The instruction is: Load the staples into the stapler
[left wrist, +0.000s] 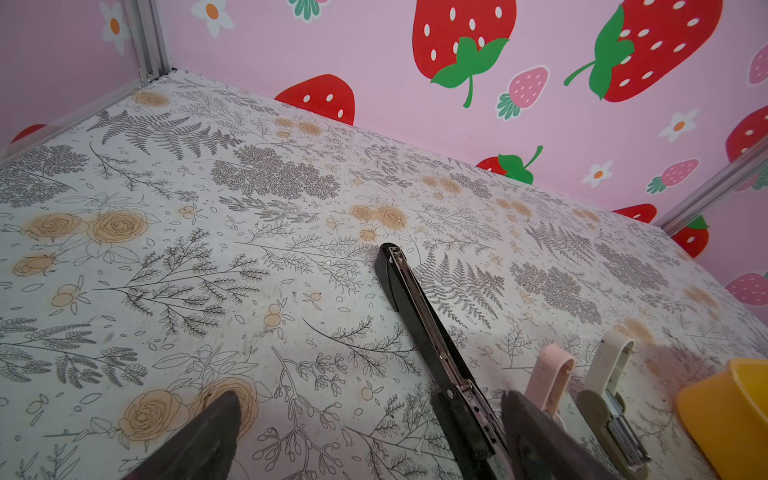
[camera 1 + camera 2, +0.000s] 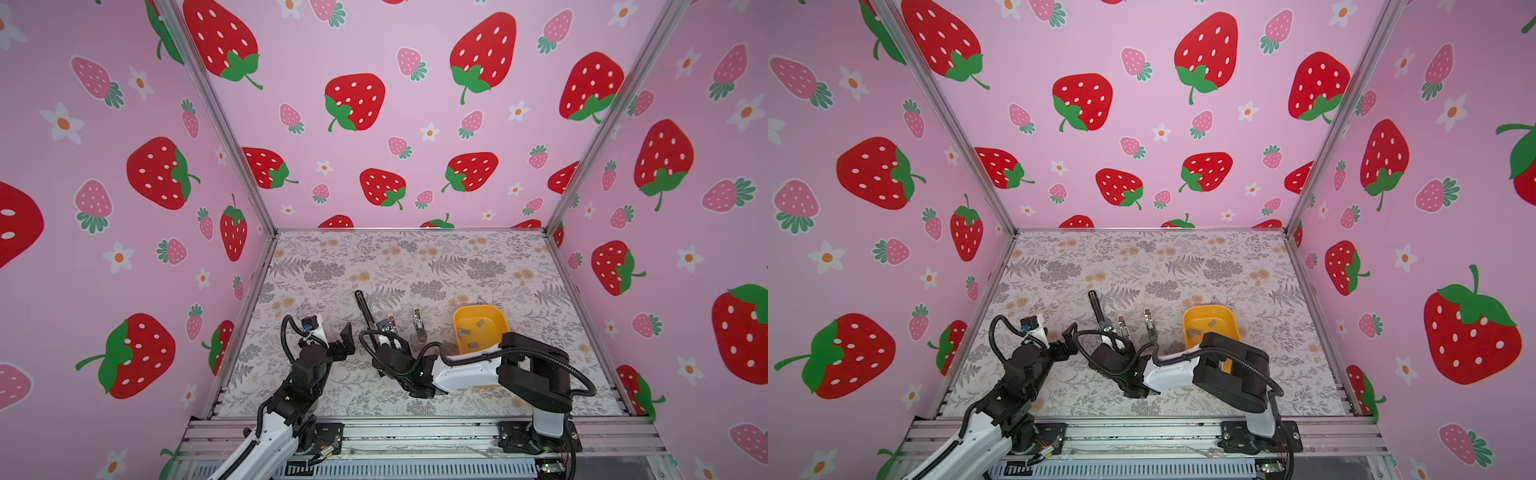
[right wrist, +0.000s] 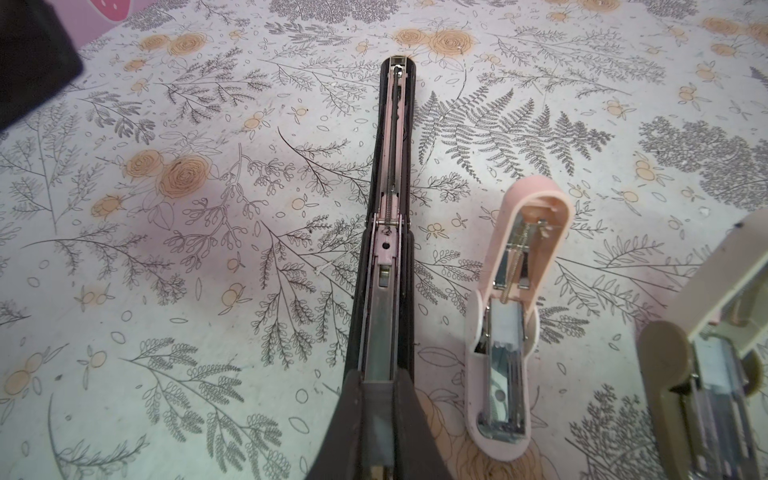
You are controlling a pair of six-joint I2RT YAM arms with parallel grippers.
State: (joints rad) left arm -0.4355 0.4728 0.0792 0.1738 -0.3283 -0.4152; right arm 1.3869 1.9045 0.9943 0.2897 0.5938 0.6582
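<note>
- Right gripper (image 3: 378,386) is clenching with its jaws together at the near end of the black stapler (image 3: 392,166), right at its open magazine; a grey band is showing at the fingertips, but it cannot be told whether this is a staple strip
- Left gripper (image 1: 370,399) is standing released with jaws wide, grasping nothing, and is waiting at 9 o'clock of the right gripper in both top views
- The black stapler is lying opened flat with its channel facing up and its far tip pointing toward 11 o'clock in both top views; pusher and spring are showing, and the visible length of channel is looking bare
- Pink stapler (image 3: 507,311) and beige stapler (image 1: 609,357) are lying open side by side at 3 o'clock of the black one; it cannot be told whether either is carrying a load
- The staples (image 2: 472,345) are lying as three loose grey strips in the yellow tray (image 2: 478,308), at 3 o'clock of the staplers, with the right arm partly covering the tray
- Judgement: opening is looking done and loading is appearing to be under way at the black stapler; no strip is showing seated, so seating and closing are remaining
</note>
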